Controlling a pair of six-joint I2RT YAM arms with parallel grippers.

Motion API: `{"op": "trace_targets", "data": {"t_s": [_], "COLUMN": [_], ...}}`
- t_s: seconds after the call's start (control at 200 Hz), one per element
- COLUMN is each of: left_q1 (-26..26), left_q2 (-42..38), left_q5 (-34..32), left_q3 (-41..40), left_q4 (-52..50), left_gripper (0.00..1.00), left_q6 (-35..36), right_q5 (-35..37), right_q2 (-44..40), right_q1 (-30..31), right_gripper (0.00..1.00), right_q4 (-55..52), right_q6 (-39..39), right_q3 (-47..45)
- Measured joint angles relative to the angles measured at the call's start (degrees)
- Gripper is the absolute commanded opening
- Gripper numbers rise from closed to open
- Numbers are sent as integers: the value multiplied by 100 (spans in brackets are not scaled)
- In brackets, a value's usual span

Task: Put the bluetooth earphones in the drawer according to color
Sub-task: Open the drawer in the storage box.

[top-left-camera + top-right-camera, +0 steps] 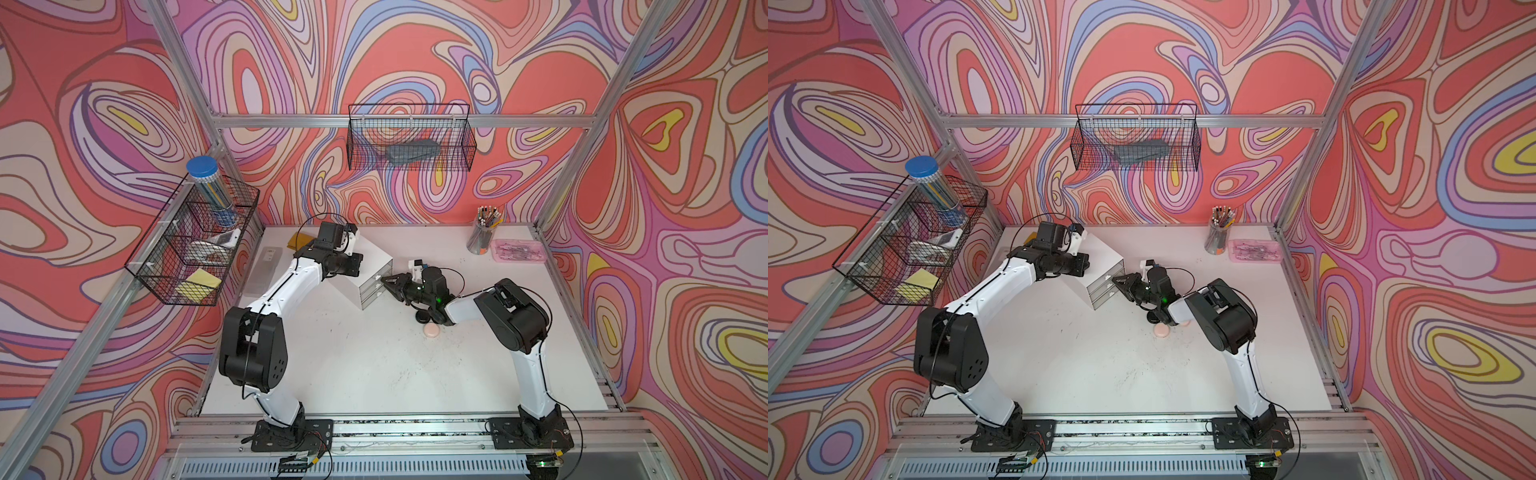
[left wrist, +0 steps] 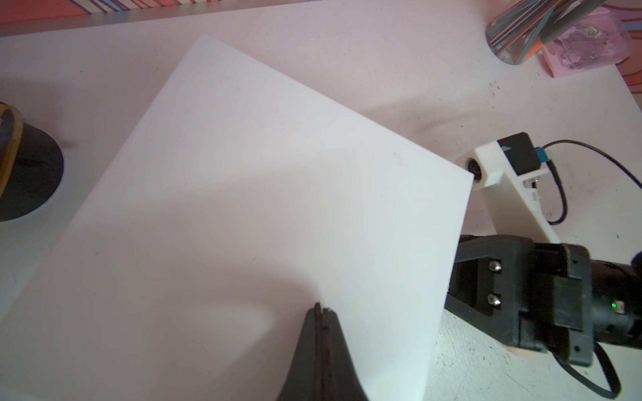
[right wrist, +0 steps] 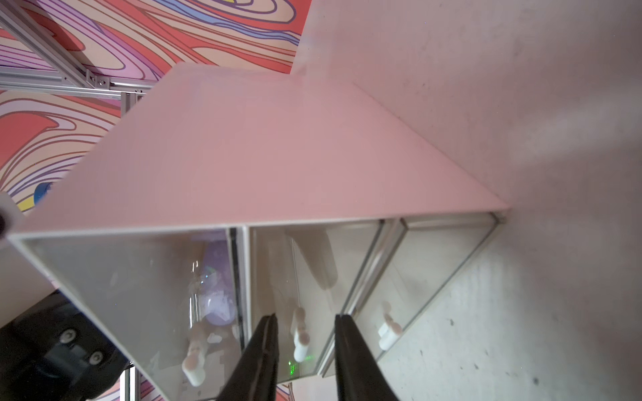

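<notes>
— White bench, swirl-patterned walls behind: what lies toward its left edge?
— Flat frosted box. Next, near the rear centre, the drawer, a white three-drawer cabinet. The left gripper lies over the cabinet's top, jaws pressed together, holding nothing.
— And at the cabinet's front?
— The right gripper, jaws narrowly apart, straddles the middle drawer's handle with a gap on each side. A lilac earphone case lies inside the top drawer.
— Other earphones?
— Mid-bench, under the right arm: a black case and, just beside it, a pink case. Toward the rear right corner stand a pencil cup and a pink tray.
</notes>
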Motion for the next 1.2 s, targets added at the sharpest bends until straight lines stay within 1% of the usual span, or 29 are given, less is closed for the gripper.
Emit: {"op": "trace_targets", "data": {"t_s": [0.085, 0.265, 0.611, 0.846, 0.966, 1.122, 1.197], "left_q1": [-7, -9, -28, -28, -28, -28, -28], "left_q2": [0, 0, 4, 28, 50, 52, 52], "left_q5": [-2, 2, 4, 4, 4, 0, -13], "left_q3": [0, 15, 22, 55, 81, 85, 85], "left_q4": [-7, -44, -68, -87, -92, -94, -92], "left_gripper": [0, 0, 0, 0, 0, 0, 0], "left_q6": [0, 0, 0, 0, 0, 0, 0], "right_q5": [-7, 55, 127, 138, 181, 212, 238], "right_q2": [35, 188, 334, 334, 339, 404, 409], "right_q1": [33, 118, 168, 214, 251, 260, 267], "right_gripper": [25, 22, 22, 18, 13, 0, 0], "right_q4": [15, 249, 632, 761, 796, 876, 901], "right_q6": [52, 247, 516, 599, 651, 743, 778], "right_q3": [13, 70, 68, 68, 68, 68, 61]}}
